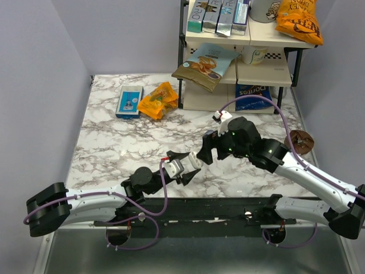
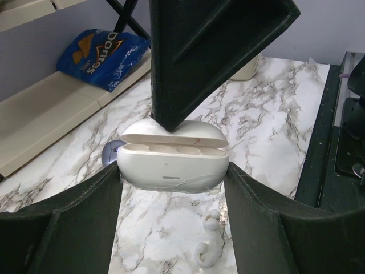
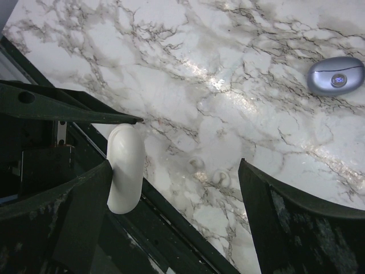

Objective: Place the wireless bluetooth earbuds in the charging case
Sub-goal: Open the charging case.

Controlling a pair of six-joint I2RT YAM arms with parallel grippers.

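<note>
The charging case (image 2: 171,168) is a white oval shell with its lid propped partly open. My left gripper (image 2: 173,178) is shut on it by the two ends and holds it above the marble. Two small white earbuds (image 2: 212,218) (image 2: 204,253) lie side by side on the table under the case. They also show as the earbuds (image 3: 197,164) (image 3: 221,178) between the fingers of my right gripper (image 3: 175,165), which is open wide with nothing in it. One finger (image 2: 194,57) of the right gripper rests against the case lid. From above, the case (image 1: 192,161) sits where both grippers meet.
A blue-lilac puck (image 3: 335,76) lies on the marble beyond the case. A blue box (image 1: 129,101) and an orange snack bag (image 1: 158,100) lie at the back left. A shelf rack (image 1: 239,74) with snack bags stands at the back. A brown round object (image 1: 300,141) sits at the right edge.
</note>
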